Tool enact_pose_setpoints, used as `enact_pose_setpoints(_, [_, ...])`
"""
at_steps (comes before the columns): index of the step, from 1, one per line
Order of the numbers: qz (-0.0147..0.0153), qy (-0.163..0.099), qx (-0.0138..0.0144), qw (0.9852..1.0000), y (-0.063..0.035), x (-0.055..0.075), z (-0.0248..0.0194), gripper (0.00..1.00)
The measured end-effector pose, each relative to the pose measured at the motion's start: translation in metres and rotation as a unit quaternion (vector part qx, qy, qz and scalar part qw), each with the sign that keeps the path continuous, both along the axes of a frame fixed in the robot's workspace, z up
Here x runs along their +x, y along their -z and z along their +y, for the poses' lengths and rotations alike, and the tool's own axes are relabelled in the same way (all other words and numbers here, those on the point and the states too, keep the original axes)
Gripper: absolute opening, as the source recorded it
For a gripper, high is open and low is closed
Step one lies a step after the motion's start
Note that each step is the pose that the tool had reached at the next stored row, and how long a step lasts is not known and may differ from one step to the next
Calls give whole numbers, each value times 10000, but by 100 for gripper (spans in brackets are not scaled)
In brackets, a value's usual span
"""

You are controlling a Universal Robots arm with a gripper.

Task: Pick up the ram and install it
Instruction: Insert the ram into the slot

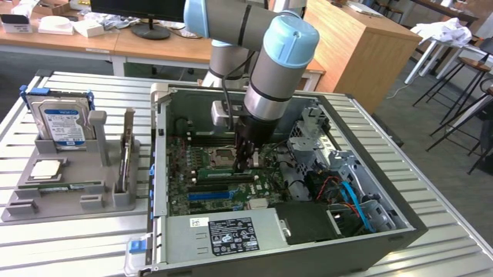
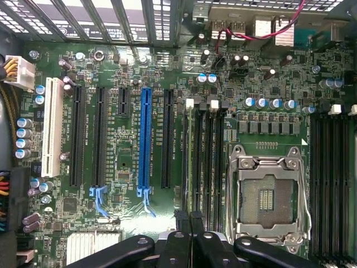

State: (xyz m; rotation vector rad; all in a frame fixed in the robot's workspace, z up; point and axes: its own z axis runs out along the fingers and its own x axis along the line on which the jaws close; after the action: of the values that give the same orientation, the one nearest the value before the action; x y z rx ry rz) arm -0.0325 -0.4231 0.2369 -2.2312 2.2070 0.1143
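Observation:
The open computer case (image 1: pixel 400 231) lies on the table with its motherboard (image 2: pixel 128 72) facing up. My gripper (image 1: pixel 245 166) reaches down into it, beside the empty processor socket (image 2: pixel 266 195). Its black fingertips (image 2: pixel 181 219) stand together over the memory slots, closed on a thin green edge. That edge is the ram (image 2: pixel 187 162), seen edge-on and standing along the slot nearest the expansion slots. In the exterior view the ram (image 1: pixel 219 172) shows as a green strip just below the socket, with the gripper at one end of it.
A grey holder (image 1: pixel 108 202) at the exterior view's left carries a hard drive (image 1: pixel 62 124), a square silver chip (image 1: pixel 46 168), a thin upright card (image 1: pixel 126 150) and a flat green strip (image 1: pixel 66 187). Cables (image 1: pixel 347 193) and the power supply (image 1: pixel 231 234) crowd the case.

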Motion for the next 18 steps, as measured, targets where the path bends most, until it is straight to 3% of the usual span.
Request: enact_pose_setpoints(18, [0, -1, -1, 10000, 24, -6, -11, 11])
